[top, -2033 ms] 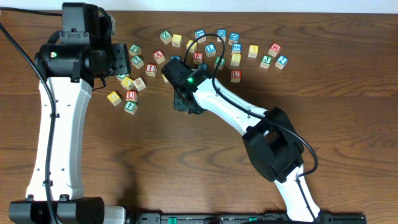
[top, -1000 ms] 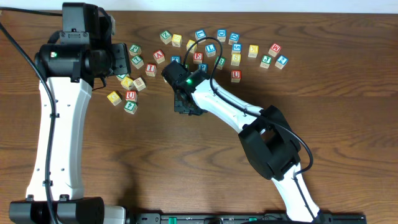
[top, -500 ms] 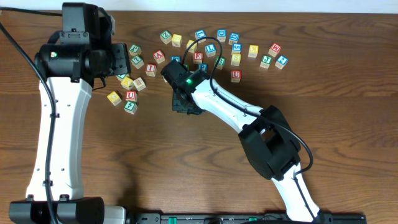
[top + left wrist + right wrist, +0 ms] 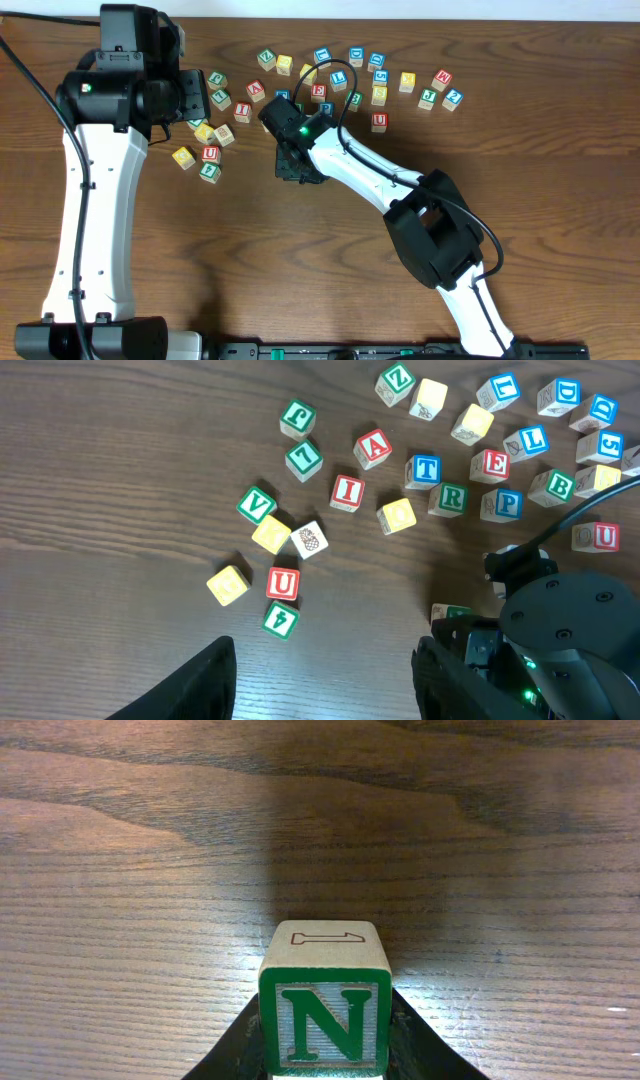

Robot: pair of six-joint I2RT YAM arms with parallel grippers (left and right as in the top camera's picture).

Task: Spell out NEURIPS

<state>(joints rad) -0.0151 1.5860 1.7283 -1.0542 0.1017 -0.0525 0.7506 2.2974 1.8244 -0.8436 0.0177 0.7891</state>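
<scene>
My right gripper (image 4: 325, 1055) is shut on the green N cube (image 4: 325, 1010), one finger against each side, low over bare wood. From overhead this gripper (image 4: 297, 165) sits just below the scattered cubes. In the left wrist view lie a red U (image 4: 283, 583), red I (image 4: 347, 491), green R (image 4: 452, 498), blue P (image 4: 506, 504), red E (image 4: 490, 464) and a yellow cube (image 4: 228, 584). My left gripper (image 4: 325, 685) hangs open and holds nothing, high above the left cluster (image 4: 210, 153).
Other letter cubes lie along the far side: a red A (image 4: 374, 447), blue T (image 4: 426, 470), green V (image 4: 256, 505) and a second red U (image 4: 379, 121). The right arm's white links (image 4: 370, 180) cross the table's middle diagonally.
The right gripper has eased slightly left with the N cube, then held still. The left arm and the loose cubes have not moved.
</scene>
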